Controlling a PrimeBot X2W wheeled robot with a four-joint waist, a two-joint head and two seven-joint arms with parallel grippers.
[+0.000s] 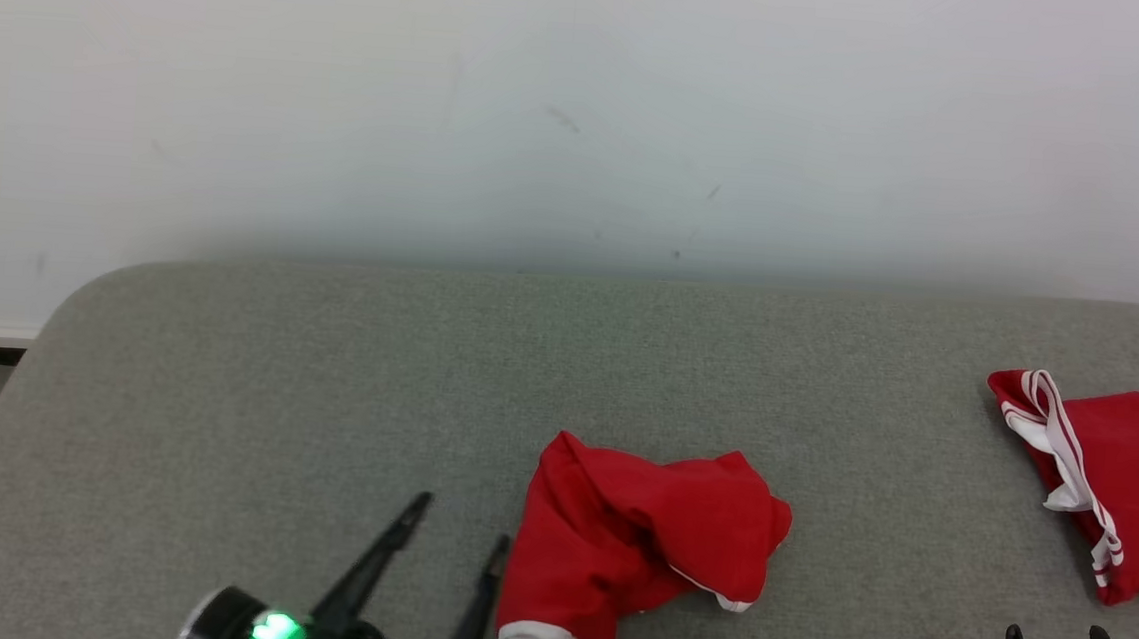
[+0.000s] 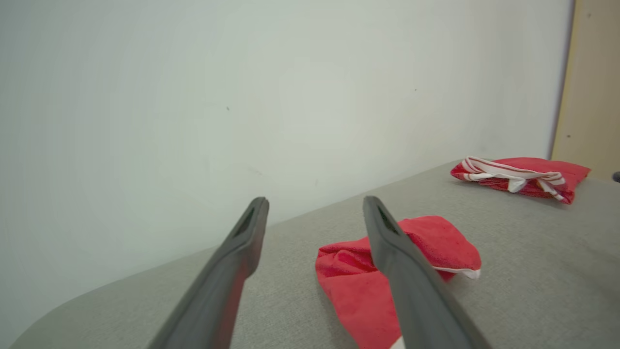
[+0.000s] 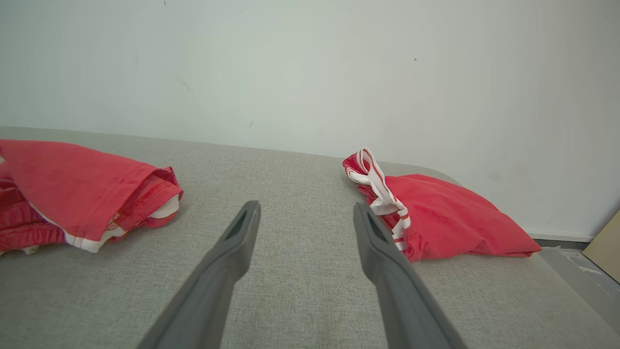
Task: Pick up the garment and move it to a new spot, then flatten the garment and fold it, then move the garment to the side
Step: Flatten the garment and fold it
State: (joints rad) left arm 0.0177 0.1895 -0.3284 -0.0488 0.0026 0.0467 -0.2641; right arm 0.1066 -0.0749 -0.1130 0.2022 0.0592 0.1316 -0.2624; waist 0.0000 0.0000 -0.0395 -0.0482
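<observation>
A crumpled red garment (image 1: 644,540) with white trim lies on the grey padded table (image 1: 324,393), near its front edge at the middle. My left gripper (image 1: 463,520) stands open just left of it, its right finger close beside the cloth, holding nothing. In the left wrist view the garment (image 2: 344,281) lies beyond and partly behind the right finger of that gripper (image 2: 315,199). My right gripper (image 1: 1055,632) is open at the lower right, empty. In the right wrist view the garment (image 3: 72,179) lies left of the open gripper (image 3: 306,204).
A second red garment (image 1: 1135,469) with white striped trim lies bunched at the table's right edge, also seen from both wrists (image 2: 523,179) (image 3: 450,218). A pale wall (image 1: 584,110) rises behind the table. Bare grey surface stretches left and behind the middle garment.
</observation>
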